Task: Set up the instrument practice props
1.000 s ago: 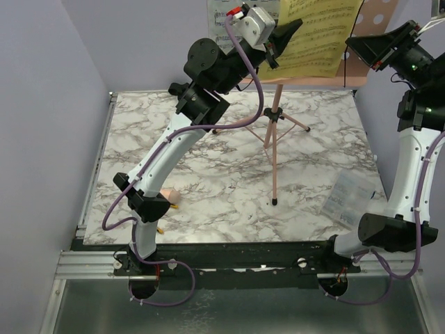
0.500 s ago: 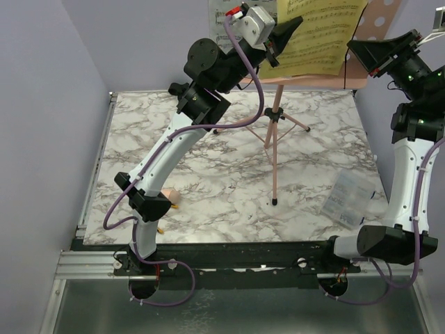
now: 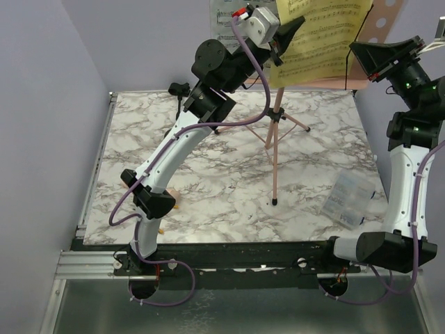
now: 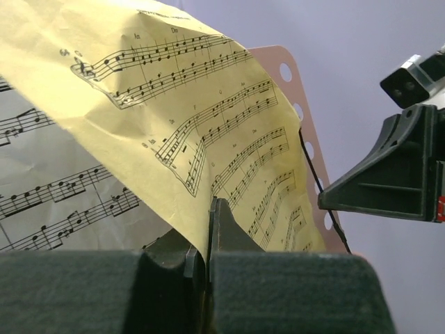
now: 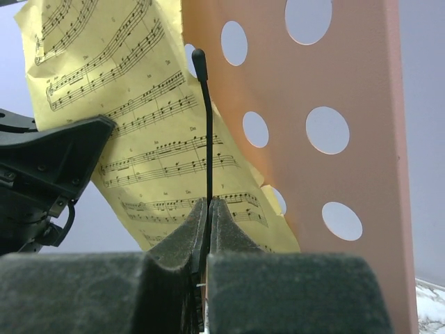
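Pink perforated desk [image 5: 348,174] of the music stand, raised at the rear of the tabletop [image 3: 208,174] on its pink tripod [image 3: 272,160], whose feet rest on the marble. A yellow page [image 4: 229,139] lies against the face of the desk, its upper part bowing forward. A white page [image 4: 42,188] sits behind it on the left.

The left gripper [image 4: 208,209] approaches from the left, its jaws pressed together on the left edge of the yellow page, pinching the paper. The right gripper [image 5: 208,205] approaches from the right, jaws closed on a thin black wire [image 5: 206,125] that rises upright in front of the yellow page, beside the inner edge of the desk. Both grippers are held high above the tabletop, facing each other across the yellow page.

A beige microphone [image 3: 172,198] lies on the tabletop at the near left, mostly hidden behind the left arm.

A clear box [image 3: 348,198] lies on the tabletop at the near right, just beside the right arm and well apart from the tripod. Its contents are too small to make out.
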Motion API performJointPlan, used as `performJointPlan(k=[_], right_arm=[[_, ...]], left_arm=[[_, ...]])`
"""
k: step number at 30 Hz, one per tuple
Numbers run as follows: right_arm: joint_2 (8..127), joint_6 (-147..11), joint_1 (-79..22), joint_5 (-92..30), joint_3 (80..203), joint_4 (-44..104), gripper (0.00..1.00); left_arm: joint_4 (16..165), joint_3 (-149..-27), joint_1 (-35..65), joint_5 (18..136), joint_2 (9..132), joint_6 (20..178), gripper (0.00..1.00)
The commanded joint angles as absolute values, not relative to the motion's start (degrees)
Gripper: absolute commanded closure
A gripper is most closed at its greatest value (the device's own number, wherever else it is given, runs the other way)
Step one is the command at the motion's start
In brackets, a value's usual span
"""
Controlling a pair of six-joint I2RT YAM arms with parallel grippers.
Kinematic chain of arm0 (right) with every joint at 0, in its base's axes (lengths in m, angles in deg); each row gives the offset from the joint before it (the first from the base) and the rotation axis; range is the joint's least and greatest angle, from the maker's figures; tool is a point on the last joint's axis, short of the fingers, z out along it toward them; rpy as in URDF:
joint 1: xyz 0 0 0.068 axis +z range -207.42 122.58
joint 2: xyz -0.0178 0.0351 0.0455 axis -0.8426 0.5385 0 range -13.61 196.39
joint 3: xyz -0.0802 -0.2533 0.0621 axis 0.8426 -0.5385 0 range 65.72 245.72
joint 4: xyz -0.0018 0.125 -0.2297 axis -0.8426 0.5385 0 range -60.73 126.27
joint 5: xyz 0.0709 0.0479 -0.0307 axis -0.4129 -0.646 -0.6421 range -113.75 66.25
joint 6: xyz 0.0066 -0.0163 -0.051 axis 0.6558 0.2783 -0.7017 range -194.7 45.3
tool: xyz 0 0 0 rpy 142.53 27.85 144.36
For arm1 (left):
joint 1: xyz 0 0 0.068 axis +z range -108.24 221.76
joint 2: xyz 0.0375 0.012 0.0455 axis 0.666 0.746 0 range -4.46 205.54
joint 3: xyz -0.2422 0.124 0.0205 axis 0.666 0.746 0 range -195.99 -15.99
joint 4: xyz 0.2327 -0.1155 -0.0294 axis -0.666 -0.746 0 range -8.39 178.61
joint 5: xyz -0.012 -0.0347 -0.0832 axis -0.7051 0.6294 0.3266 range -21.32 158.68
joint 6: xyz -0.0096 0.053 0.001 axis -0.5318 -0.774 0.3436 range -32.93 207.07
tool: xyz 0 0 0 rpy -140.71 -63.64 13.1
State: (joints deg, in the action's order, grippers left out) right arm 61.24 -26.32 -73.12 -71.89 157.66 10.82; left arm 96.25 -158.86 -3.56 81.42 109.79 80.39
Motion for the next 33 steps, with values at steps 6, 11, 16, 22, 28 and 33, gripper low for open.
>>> performJointPlan(k=[6, 11, 16, 22, 28, 33], right_arm=[[59.9, -25.41, -72.88, -70.95, 156.17, 5.6, 0.99], [60.66, -24.95, -72.9, -73.14, 155.83, 3.3, 1.0], [61.0, -26.06, -72.91, -75.61, 155.51, 1.72, 1.0], [61.71, -26.41, -72.88, -76.82, 155.5, 1.2, 0.99], [62.21, -26.57, -72.93, -77.77, 156.22, 1.53, 1.0], [61.79, -27.87, -72.89, -78.24, 156.33, 2.72, 0.99]], left_arm=[[98.76, -157.5, -3.28, 78.19, 108.2, 79.09, 1.0], [97.27, -160.02, -3.22, 82.22, 110.09, 78.07, 1.0], [97.16, -162.0, -3.18, 86.08, 111.77, 77.34, 1.0], [99.06, -163.61, -3.24, 90.57, 113.93, 77.34, 1.0], [100.9, -165.88, -3.23, 93.43, 116.42, 77.4, 1.0], [103.59, -167.81, -3.2, 93.84, 118.35, 78.08, 1.0]])
